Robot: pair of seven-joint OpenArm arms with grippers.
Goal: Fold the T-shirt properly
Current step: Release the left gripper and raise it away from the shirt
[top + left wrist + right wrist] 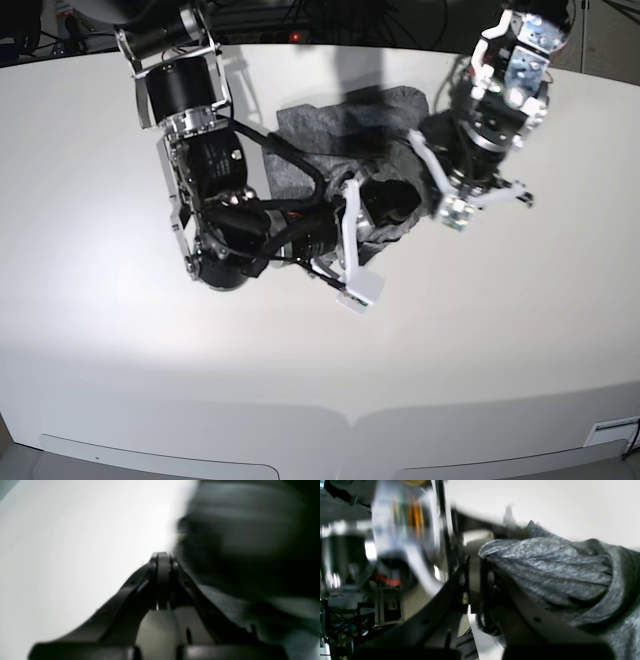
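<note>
We see a white table (pixel 120 330) with the grey T-shirt (pixel 340 130) bunched in a heap toward its far side, both arms reaching into it. Our right gripper (pixel 475 555), on the left of the base view, has its jaws clamped on a fold of the mottled fabric. Our left gripper (pixel 162 555) has its jaws pressed together beside the blurred cloth; we cannot tell whether it holds any
</note>
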